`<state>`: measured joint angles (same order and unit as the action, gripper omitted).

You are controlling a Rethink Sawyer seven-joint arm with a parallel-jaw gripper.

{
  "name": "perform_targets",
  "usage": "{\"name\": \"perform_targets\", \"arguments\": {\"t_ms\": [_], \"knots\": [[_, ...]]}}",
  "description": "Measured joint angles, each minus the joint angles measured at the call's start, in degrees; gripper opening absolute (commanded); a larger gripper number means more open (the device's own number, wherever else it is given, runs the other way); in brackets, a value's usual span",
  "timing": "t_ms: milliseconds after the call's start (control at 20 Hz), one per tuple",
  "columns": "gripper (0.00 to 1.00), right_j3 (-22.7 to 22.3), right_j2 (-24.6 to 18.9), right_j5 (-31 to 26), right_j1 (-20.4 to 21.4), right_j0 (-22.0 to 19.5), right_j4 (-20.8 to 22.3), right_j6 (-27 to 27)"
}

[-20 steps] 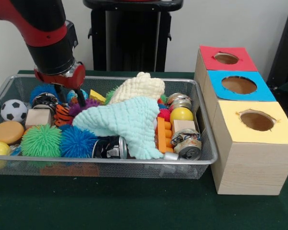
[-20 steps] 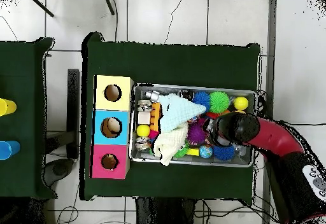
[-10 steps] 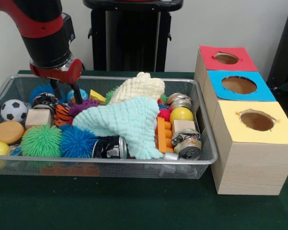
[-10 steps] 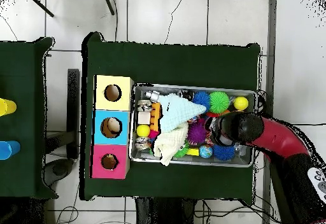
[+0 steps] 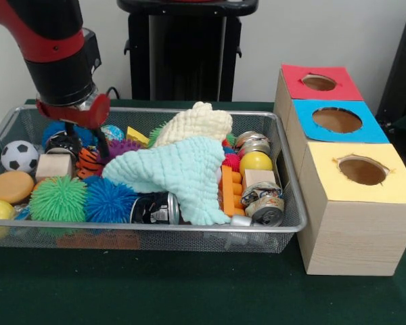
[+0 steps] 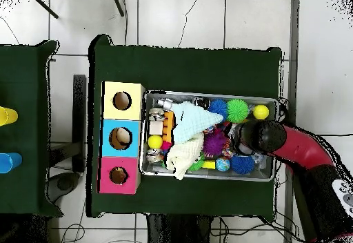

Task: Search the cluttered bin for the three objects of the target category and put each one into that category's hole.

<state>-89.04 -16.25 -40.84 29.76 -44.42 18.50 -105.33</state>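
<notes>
The silver wire-mesh bin [image 5: 149, 233] is packed with toys; it also shows in the overhead view [image 6: 270, 175]. My gripper [image 5: 85, 140] hangs open and empty over the bin's left part, just above an orange-and-black striped toy [image 5: 88, 162]. No yellow duck or brown monkey shows. A mint cloth [image 5: 179, 172] and a cream cloth [image 5: 197, 124] cover the bin's middle. The round hole in the red panel [image 5: 319, 82] is on the far box at the right; it also shows in the overhead view [image 6: 118, 175]. In the overhead view my arm [image 6: 265, 137] hides the gripper.
Spiky balls in green [image 5: 57, 198], blue [image 5: 109, 200] and purple [image 5: 122, 147], a soccer ball [image 5: 19, 156], a wooden block [image 5: 53, 165], drink cans [image 5: 155, 208], a yellow ball [image 5: 256, 161] and an orange brick [image 5: 229, 189] fill the bin. Blue-topped [image 5: 337, 120] and yellow-topped [image 5: 362, 170] holes sit nearer.
My gripper has shifted a little to the left in the front view, toward the bin's end. It stays open and empty. The toys have not moved.
</notes>
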Motion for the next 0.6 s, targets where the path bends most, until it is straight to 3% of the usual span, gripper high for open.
{"name": "perform_targets", "arguments": {"t_ms": [350, 600], "knots": [[1.0, 3.2, 1.7, 10.6, -2.1, 1.9, 1.0, 0.0], [1.0, 5.1, 3.8, 13.3, -2.6, 3.8, 1.1, 0.0]]}}
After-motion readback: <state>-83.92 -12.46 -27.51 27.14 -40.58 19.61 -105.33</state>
